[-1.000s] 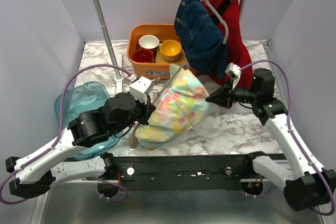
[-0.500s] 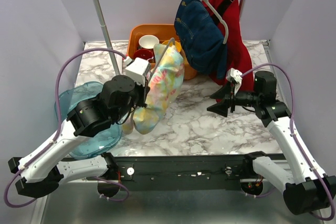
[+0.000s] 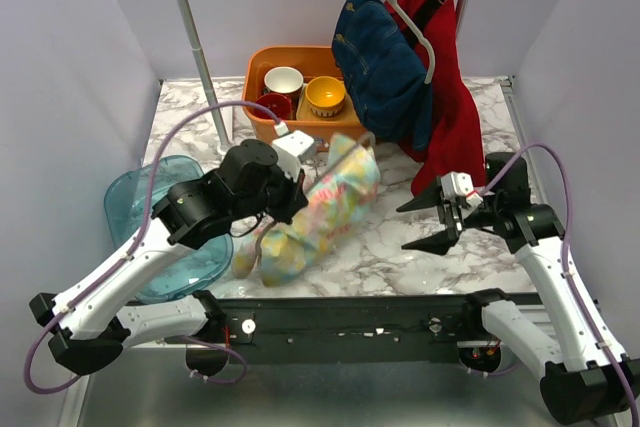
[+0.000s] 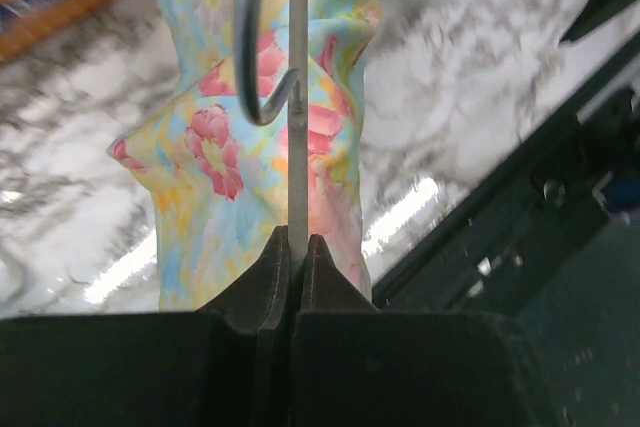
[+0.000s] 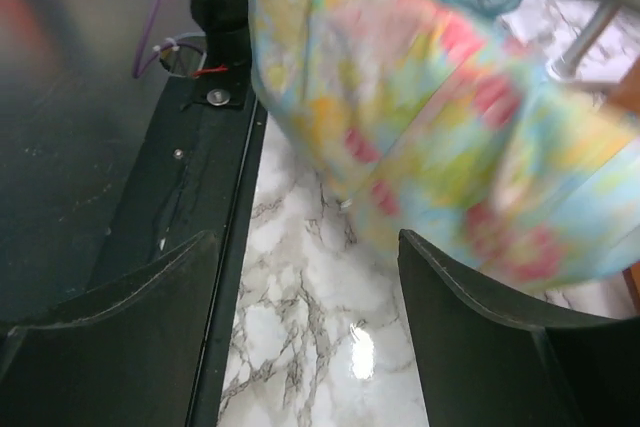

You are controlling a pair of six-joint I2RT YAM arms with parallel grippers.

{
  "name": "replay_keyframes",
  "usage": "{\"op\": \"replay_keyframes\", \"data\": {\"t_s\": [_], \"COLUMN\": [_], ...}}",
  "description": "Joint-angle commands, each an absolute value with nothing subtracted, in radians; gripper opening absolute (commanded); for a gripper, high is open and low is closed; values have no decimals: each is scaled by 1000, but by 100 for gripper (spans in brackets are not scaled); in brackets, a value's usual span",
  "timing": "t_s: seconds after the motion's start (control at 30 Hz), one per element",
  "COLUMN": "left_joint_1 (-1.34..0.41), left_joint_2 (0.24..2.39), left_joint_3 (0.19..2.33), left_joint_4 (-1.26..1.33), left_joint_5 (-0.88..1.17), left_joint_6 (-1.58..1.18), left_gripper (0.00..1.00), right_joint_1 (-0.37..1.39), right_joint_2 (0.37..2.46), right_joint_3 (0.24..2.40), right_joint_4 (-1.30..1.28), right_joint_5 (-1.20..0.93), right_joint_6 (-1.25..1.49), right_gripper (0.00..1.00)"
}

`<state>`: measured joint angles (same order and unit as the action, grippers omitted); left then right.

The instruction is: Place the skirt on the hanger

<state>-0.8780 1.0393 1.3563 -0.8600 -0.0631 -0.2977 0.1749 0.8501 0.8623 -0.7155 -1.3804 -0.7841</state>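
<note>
Skirt (image 3: 322, 215) below left gripper (image 4: 296, 247), clenched on hanger (image 4: 297, 97), right gripper (image 3: 403, 227) spread wide, near skirt

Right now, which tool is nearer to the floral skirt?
Left. The left tool is shut on the hanger, right against the skirt. The right tool stands open to the skirt's right, apart from it.

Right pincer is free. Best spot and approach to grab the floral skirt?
Probably the raised right edge of the skirt, near the hanger that the left pincer clamps. There the cloth is lifted off the table and faces the open right pincer, so come in level from the right. The lower end lies slumped and bunched.
</note>
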Motion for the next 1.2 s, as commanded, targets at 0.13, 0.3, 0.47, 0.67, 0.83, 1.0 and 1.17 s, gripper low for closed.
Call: {"op": "replay_keyframes", "data": {"t_s": [0.13, 0.3, 0.47, 0.67, 0.83, 1.0, 1.17], "left_joint_1": [-913, -1041, -1095, -1098, -1098, -1098, -1094], "left_joint_2": [1043, 1155, 1249, 1301, 1298, 1298, 1278], "left_joint_3": [1204, 1229, 1298, 1361, 1387, 1401, 1379], "left_joint_4": [-790, -756, -761, -795, -807, -801, -772], "left_joint_5": [449, 454, 431, 364, 345, 333, 313], "left_joint_6": [-221, -184, -158, -138, -132, -127, -121], "left_gripper": [0, 0, 0, 0, 0, 0, 0], "right_joint_1": [172, 170, 173, 213, 258, 294, 299], "right_joint_2": [876, 903, 943, 1008, 1048, 1055, 1045], "right_joint_3": [890, 887, 885, 916, 922, 914, 934], "right_joint_4": [-922, -925, -931, -1064, -1071, -1029, -1037], "right_joint_5": [-1514, -1509, -1490, -1505, -1480, -1448, -1440], "right_joint_6": [-1065, -1062, -1063, -1149, -1143, -1097, -1091], "right_gripper": [81, 82, 82, 70, 61, 42, 1]}}
